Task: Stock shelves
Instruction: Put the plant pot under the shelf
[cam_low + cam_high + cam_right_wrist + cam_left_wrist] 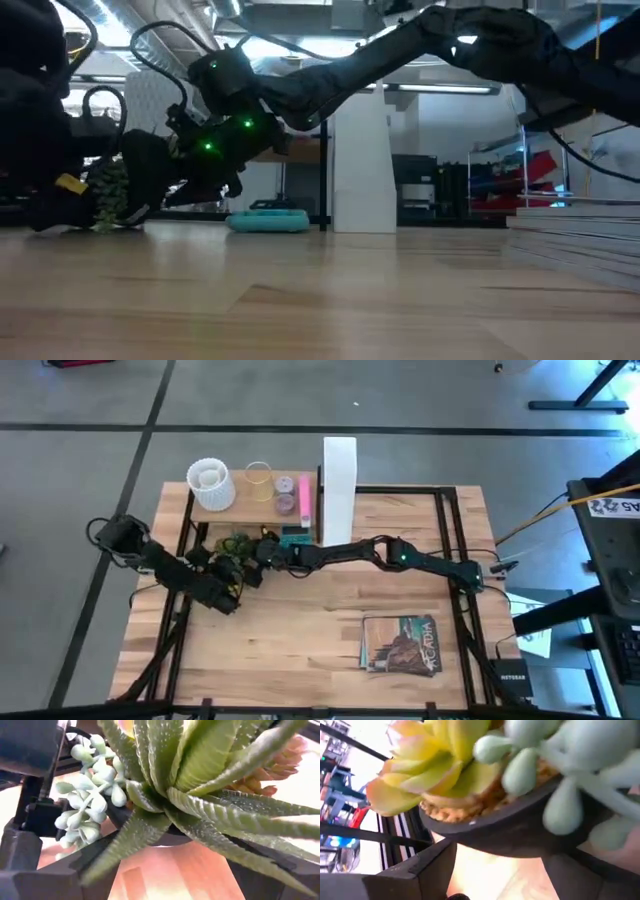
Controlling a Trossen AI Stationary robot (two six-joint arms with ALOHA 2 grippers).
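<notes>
Both arms are meeting at the potted succulent, resting on the desk just near of the shelf (left side); finger states cannot be told. Next: lifting it onto the shelf.

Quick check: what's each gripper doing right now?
Left gripper: at the potted plant, fingers cannot be told.
Right gripper: at the same plant, cannot be told.
</notes>
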